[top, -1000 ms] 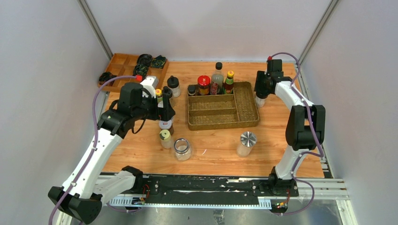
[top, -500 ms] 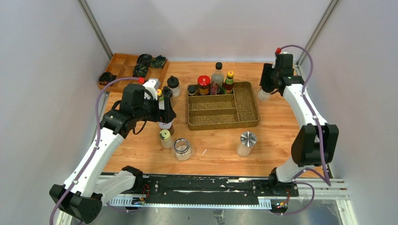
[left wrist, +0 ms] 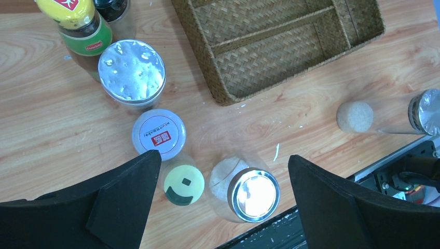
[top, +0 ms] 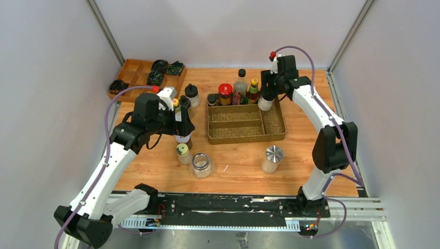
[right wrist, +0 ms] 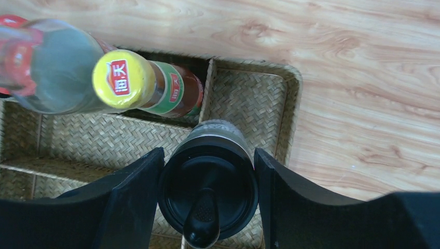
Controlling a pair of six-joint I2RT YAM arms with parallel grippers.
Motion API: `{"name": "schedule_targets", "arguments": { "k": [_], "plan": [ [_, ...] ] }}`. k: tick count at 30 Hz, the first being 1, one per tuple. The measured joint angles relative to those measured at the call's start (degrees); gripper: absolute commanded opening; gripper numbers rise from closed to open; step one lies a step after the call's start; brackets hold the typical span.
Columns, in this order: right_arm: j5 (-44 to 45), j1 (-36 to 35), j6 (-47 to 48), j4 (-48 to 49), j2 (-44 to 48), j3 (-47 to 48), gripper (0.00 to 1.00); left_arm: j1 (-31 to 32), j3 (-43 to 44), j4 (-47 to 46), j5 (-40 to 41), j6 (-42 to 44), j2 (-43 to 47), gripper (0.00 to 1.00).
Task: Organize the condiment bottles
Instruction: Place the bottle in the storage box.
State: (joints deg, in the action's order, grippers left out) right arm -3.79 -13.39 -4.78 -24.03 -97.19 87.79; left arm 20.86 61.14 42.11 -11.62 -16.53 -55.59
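Observation:
My right gripper (top: 266, 97) (right wrist: 207, 158) is shut on a black-capped shaker (right wrist: 207, 194) and holds it upright over the far end of the woven tray's (top: 273, 122) right compartment. Beside it, in the tray's back row, stand a yellow-capped sauce bottle (right wrist: 124, 79), a tall clear bottle (top: 239, 87) and a red-capped jar (top: 225, 93). My left gripper (top: 183, 124) (left wrist: 223, 168) hangs open above a cluster left of the tray: a yellow-lidded bottle (left wrist: 183, 184), a silver-lidded glass jar (left wrist: 254, 193), a white-capped jar (left wrist: 159, 134) and a foil-topped jar (left wrist: 132, 70).
A tall silver-capped shaker (top: 272, 158) stands on the table in front of the tray. A black-capped jar (top: 192, 96) sits left of the tray. The wooden box of dark coils (top: 136, 72) is at the back left. Walls close three sides.
My right arm has swung left with the shaker, from the table right of the tray to above the tray's right compartment. The left arm has not moved.

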Motion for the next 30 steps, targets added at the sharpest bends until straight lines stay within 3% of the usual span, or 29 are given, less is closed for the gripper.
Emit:
{"name": "schedule_targets", "arguments": {
  "k": [19, 30],
  "plan": [
    [5.9, -0.61, 1.9, 6.91, -13.79, 4.22, 0.45, 0.0, 0.04, 0.09, -0.26, 0.07, 0.0, 1.0],
    [8.68, -0.46, 2.93, 10.45, -15.8, 4.22, 0.48, 0.0, 0.04, 0.2, -0.26, 0.5, -1.07, 1.0]
  ]
}}
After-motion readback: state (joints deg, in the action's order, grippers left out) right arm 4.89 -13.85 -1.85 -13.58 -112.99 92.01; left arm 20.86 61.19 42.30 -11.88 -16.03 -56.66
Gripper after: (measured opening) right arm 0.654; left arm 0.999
